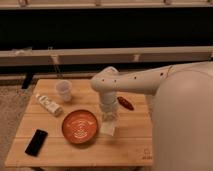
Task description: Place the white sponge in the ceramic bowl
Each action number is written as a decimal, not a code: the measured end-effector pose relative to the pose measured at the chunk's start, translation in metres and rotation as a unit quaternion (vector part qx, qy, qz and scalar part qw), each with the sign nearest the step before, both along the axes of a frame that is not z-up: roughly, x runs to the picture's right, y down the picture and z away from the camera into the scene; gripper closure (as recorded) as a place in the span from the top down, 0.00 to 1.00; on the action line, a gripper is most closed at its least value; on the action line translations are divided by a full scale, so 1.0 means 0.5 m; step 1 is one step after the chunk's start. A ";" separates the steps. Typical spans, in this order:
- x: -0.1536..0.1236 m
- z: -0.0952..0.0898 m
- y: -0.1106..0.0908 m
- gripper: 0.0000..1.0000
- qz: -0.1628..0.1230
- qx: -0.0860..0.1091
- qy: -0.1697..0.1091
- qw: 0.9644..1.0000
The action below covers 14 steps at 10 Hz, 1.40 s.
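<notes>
The white sponge is a small cream block hanging below my gripper, well above the table and right beside the right rim of the ceramic bowl. The gripper points down from the white arm that reaches in from the right, and it is shut on the sponge's top. The ceramic bowl is orange-red with pale swirl lines. It sits at the table's middle front, and nothing is in it.
On the wooden table stand a clear plastic cup at the back left, a white labelled bottle lying at the left, a black phone at the front left, and a small red object behind the arm.
</notes>
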<state>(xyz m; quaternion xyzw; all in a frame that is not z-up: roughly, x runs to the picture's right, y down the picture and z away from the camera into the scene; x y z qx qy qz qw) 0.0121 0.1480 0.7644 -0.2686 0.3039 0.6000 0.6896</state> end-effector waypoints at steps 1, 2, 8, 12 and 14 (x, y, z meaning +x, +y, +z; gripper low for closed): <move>-0.020 0.000 -0.003 0.01 -0.006 0.000 -0.005 1.000; -0.043 -0.008 -0.006 0.01 -0.014 -0.001 -0.014 1.000; -0.106 -0.001 -0.028 0.01 -0.045 0.001 -0.042 0.998; -0.136 0.006 -0.046 0.01 -0.061 0.002 -0.058 0.996; -0.173 0.011 -0.056 0.01 -0.073 0.001 -0.070 0.995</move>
